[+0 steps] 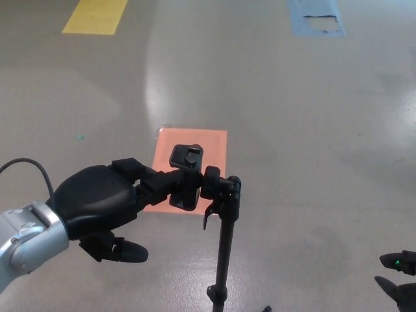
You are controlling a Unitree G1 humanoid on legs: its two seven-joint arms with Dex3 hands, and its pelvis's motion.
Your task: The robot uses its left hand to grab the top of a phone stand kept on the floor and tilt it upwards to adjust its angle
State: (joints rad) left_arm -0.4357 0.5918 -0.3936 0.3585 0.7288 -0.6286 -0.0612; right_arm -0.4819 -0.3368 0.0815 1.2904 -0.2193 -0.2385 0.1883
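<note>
**A:** Where was the stand, and what did I have on it?

**B:** The phone stand (223,247) stood upright on the floor (292,130), its pole in front of the orange floor patch (211,146). My left hand (104,205) had its fingers (159,181) pushing against the phone clamp (186,177) at the top; the thumb (127,252) hung loose below, touching nothing.

**A:** Risks?

**B:** As I judged it, there was no grip, only fingertips pressing, so the clamp could slip away mid-tilt. A stiff pivot joint (221,188) would send the push into the pole, and a thin stand on a glossy floor might skid or tip. The base was mostly out of frame, so I couldn't check its footing.

**A:** Right hand?

**B:** My right hand (398,279) showed only fingertips at the lower right edge, well apart from the stand. It was open and empty.

**A:** Any labels?

**B:** No brand or writing readable anywhere.
</note>
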